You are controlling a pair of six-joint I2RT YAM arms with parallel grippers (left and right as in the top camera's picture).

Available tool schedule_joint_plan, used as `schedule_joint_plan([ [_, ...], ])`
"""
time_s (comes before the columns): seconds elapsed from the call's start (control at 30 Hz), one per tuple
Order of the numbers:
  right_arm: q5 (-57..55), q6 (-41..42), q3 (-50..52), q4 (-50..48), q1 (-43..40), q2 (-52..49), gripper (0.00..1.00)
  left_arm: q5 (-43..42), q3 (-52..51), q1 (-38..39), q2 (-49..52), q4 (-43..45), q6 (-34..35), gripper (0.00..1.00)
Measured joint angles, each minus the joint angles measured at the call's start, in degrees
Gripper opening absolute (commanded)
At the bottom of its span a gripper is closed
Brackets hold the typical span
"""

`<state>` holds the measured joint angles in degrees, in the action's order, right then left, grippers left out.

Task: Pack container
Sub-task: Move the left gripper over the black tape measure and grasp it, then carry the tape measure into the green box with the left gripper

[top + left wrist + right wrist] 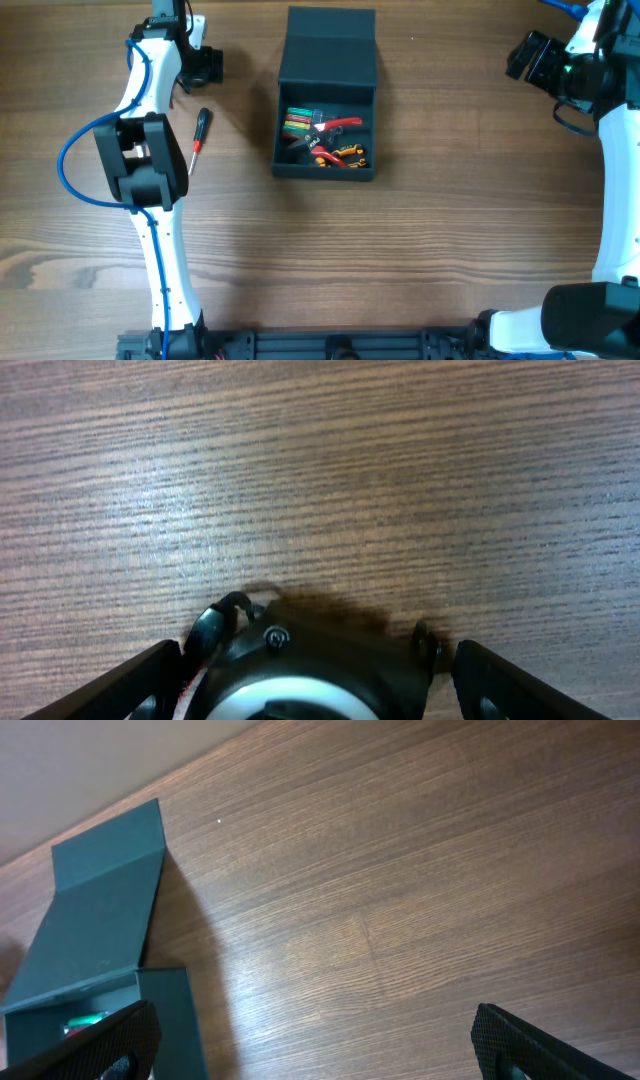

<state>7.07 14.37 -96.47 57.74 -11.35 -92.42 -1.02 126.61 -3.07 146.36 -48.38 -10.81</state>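
The dark teal container [326, 165] stands open at the table's middle, its flap lid [329, 50] folded back. Inside lie red-handled pliers [338, 125], orange-and-black cutters [342, 155] and green-striped items [298, 120]. A screwdriver [199, 132] with a red and black handle lies on the table left of it. My left gripper [205, 65] is open and empty, above and left of the screwdriver; in the left wrist view [315, 650] its fingers are wide apart. My right gripper [525, 55] is open and empty at the far right; the right wrist view [315, 1015] shows the container [100, 910] at the left.
A black rounded housing with a white ring [300, 680], an object on the table, fills the space between the left fingers. The left arm's elbow [140, 160] and blue cable [70, 160] sit just left of the screwdriver. Bare wood table [450, 220] lies around.
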Motion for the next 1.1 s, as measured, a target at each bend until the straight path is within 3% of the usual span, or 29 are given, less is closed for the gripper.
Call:
schedule_joint_plan([
  [0.1,0.0,0.0,0.0,0.0,0.0,0.0,1.00,0.0,0.0,0.0,0.0,-0.6,0.3,0.80],
  [0.77,0.0,0.0,0.0,0.0,0.0,0.0,1.00,0.7,0.0,0.0,0.0,-1.3,0.7,0.58],
  [0.93,0.0,0.0,0.0,0.0,0.0,0.0,1.00,0.6,0.1,0.0,0.0,-1.6,0.7,0.46],
  [1.0,0.0,0.0,0.0,0.0,0.0,0.0,1.00,0.6,0.3,0.0,0.0,-2.3,0.6,0.37],
  [1.1,0.0,0.0,0.0,0.0,0.0,0.0,1.00,0.6,0.5,0.3,0.0,-3.2,0.8,0.33],
])
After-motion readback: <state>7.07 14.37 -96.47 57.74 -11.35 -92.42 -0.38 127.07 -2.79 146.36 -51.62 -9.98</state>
